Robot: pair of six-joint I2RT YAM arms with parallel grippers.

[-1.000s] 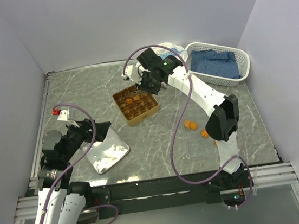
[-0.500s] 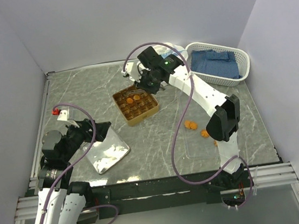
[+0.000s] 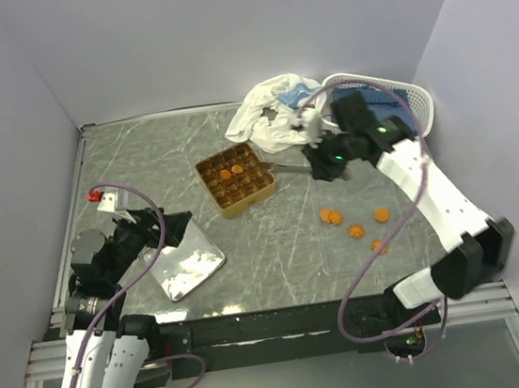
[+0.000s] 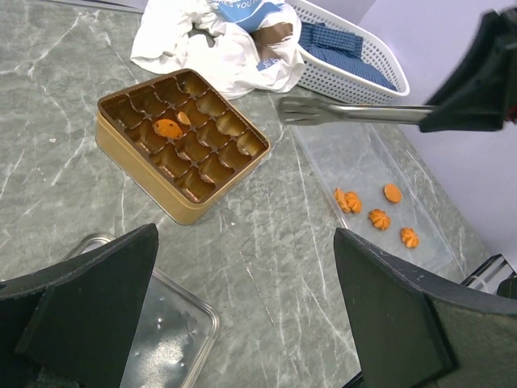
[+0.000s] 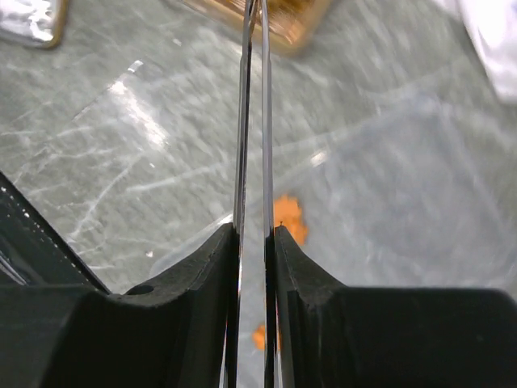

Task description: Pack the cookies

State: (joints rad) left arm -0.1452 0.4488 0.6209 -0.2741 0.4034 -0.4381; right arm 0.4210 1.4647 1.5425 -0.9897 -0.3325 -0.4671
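Small round orange-brown cookies [image 4: 378,218], some scalloped, lie on the clear plastic tray [image 4: 355,158]; two sit in the golden divided tin [image 4: 145,184]. The right hand [image 5: 252,236] pinches slim metal tongs [image 4: 355,111]; the left hand [image 4: 244,238] is spread.

We are seeing bright, even light falling from above on the desk [image 3: 142,161], casting only soft shadows. The metal tray [image 3: 187,260] is glaring white. In the right wrist view the tin [image 5: 283,20] and cookies [image 5: 288,218] are blurring softly behind the tongs [image 5: 241,121].
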